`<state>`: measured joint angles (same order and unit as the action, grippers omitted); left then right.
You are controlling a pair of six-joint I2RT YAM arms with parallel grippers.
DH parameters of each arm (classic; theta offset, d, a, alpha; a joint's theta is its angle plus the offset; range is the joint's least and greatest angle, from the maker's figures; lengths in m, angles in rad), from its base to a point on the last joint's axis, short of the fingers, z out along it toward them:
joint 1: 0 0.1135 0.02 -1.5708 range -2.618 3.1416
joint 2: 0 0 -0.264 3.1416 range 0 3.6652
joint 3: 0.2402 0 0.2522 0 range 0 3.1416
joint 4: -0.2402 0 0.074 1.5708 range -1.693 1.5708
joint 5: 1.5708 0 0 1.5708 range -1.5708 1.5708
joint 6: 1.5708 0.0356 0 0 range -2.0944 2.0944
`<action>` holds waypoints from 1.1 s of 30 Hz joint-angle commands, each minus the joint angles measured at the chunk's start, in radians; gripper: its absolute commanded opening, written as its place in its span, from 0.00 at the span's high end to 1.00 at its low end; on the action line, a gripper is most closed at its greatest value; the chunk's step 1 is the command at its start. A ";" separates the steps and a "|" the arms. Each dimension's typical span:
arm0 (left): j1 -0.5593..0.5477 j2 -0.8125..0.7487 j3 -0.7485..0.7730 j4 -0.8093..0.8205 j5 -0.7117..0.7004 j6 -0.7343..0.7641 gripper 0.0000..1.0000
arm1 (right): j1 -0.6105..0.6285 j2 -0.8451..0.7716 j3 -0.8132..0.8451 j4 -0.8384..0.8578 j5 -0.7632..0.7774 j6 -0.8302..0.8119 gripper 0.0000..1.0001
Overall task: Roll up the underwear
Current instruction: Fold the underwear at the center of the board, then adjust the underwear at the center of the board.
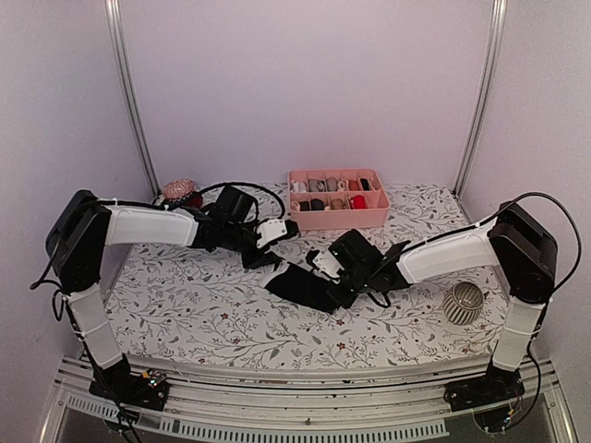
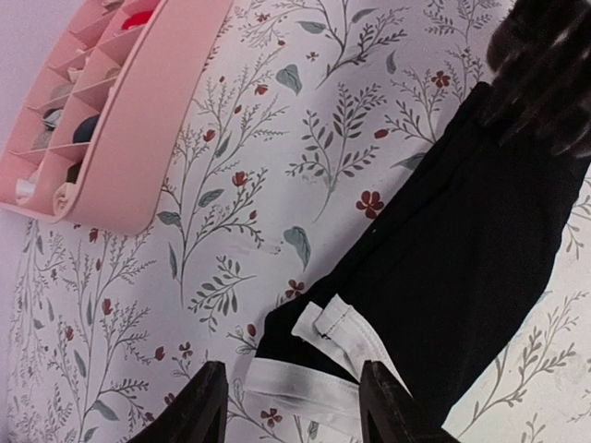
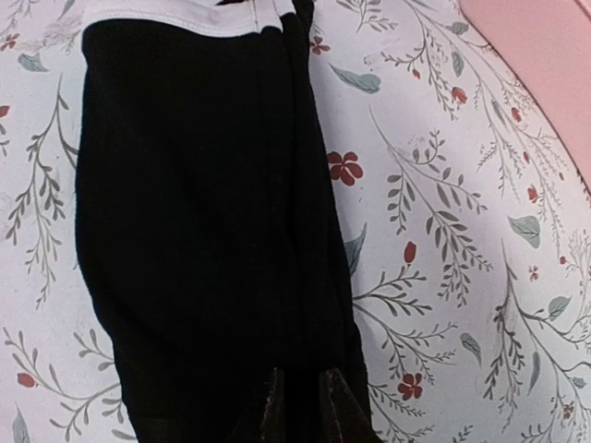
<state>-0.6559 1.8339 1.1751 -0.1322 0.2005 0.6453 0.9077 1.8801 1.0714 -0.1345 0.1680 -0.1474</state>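
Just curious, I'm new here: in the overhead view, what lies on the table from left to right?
Reddish bundle → black underwear → grey ribbed round object. The pink tray overlaps the underwear, so it is left out.

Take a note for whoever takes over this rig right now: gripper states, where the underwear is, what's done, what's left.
Left gripper: open, fingers either side of the pale waistband.
Right gripper: fingers nearly together at the black fabric's opposite end; I cannot tell whether it grips.
Underwear: mid-table, in front of the pink tray, apparently folded lengthwise into a strip.
Done: the fold, it seems.
Left: roll it up. Only one brief is identifiable in view.
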 commanded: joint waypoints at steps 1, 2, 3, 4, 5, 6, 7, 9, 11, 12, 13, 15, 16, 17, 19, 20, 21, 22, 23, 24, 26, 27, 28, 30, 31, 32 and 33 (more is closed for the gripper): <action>-0.017 0.058 0.038 -0.034 0.028 0.004 0.47 | -0.009 -0.122 -0.015 0.013 0.009 0.000 0.80; -0.017 0.067 0.048 -0.037 0.025 0.000 0.47 | -0.009 -0.135 -0.009 0.008 0.020 0.001 0.75; -0.018 0.073 0.053 -0.038 0.026 -0.005 0.46 | -0.009 -0.143 -0.004 0.002 0.026 0.002 0.72; -0.019 0.074 0.053 -0.033 0.028 -0.008 0.46 | -0.008 -0.148 0.000 -0.004 0.029 0.002 0.71; -0.020 0.074 0.054 -0.033 0.033 -0.007 0.46 | -0.009 -0.154 0.003 -0.010 0.029 0.002 0.71; -0.020 0.076 0.055 -0.033 0.038 -0.006 0.46 | -0.009 -0.162 0.002 -0.010 0.017 0.002 0.71; -0.021 0.076 0.056 -0.036 0.049 -0.004 0.46 | -0.007 -0.170 -0.004 -0.008 0.003 0.002 0.72; -0.022 0.081 0.059 -0.039 0.059 -0.004 0.46 | -0.002 -0.186 -0.021 0.006 -0.041 -0.004 0.76; -0.022 0.097 0.070 -0.045 0.064 -0.007 0.46 | 0.005 -0.186 -0.033 0.012 -0.069 -0.014 0.80; -0.022 0.107 0.080 -0.051 0.066 -0.009 0.46 | 0.012 -0.179 -0.033 0.011 -0.075 -0.017 0.83; -0.022 0.116 0.090 -0.058 0.066 -0.011 0.46 | 0.016 -0.169 -0.032 0.007 -0.080 -0.022 0.86; -0.022 0.143 0.105 -0.058 0.062 -0.016 0.51 | 0.025 -0.145 -0.026 0.000 -0.089 -0.028 0.90; -0.022 0.167 0.113 -0.054 0.050 -0.021 0.53 | 0.029 -0.133 -0.023 -0.003 -0.092 -0.030 0.90; -0.022 0.180 0.118 -0.052 0.039 -0.026 0.54 | 0.032 -0.119 -0.020 -0.007 -0.094 -0.030 0.91; -0.022 0.197 0.120 -0.044 0.024 -0.022 0.55 | 0.033 -0.094 -0.014 -0.019 -0.094 -0.026 0.92; -0.023 0.205 0.121 -0.040 0.018 -0.018 0.56 | 0.033 -0.081 -0.014 -0.023 -0.092 -0.023 0.93; -0.024 0.211 0.122 -0.039 0.014 -0.017 0.56 | 0.033 -0.072 -0.016 -0.026 -0.093 -0.022 0.93; -0.024 0.215 0.122 -0.039 0.011 -0.013 0.57 | 0.033 -0.063 -0.018 -0.026 -0.096 -0.020 0.93; -0.024 0.219 0.120 -0.034 0.002 -0.012 0.57 | 0.034 -0.051 -0.018 -0.030 -0.097 -0.019 0.93; -0.024 0.221 0.118 -0.023 -0.012 -0.014 0.57 | 0.033 -0.045 -0.016 -0.037 -0.099 -0.017 0.93; -0.024 0.229 0.115 0.007 -0.067 -0.028 0.59 | 0.034 -0.026 -0.011 -0.062 -0.093 -0.007 0.94; -0.024 0.236 0.118 0.018 -0.097 -0.037 0.59 | 0.034 -0.020 -0.011 -0.072 -0.091 -0.004 0.94; -0.024 0.243 0.121 0.025 -0.120 -0.042 0.59 | 0.034 -0.017 -0.011 -0.082 -0.087 -0.002 0.95; -0.024 0.256 0.125 0.037 -0.160 -0.045 0.58 | 0.033 -0.010 -0.015 -0.101 -0.077 0.003 0.96; -0.024 0.260 0.128 0.037 -0.167 -0.043 0.58 | 0.034 -0.010 -0.019 -0.107 -0.074 0.003 0.96; -0.024 0.265 0.129 0.035 -0.171 -0.043 0.58 | 0.034 -0.009 -0.027 -0.111 -0.070 0.002 0.96; -0.024 0.269 0.130 0.034 -0.174 -0.042 0.58 | 0.033 -0.011 -0.033 -0.114 -0.068 0.002 0.96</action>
<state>-0.6743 2.0670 1.2881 -0.1184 0.1066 0.6144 0.9360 1.8561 1.0519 -0.2043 0.0906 -0.1589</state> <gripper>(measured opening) 0.420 0.040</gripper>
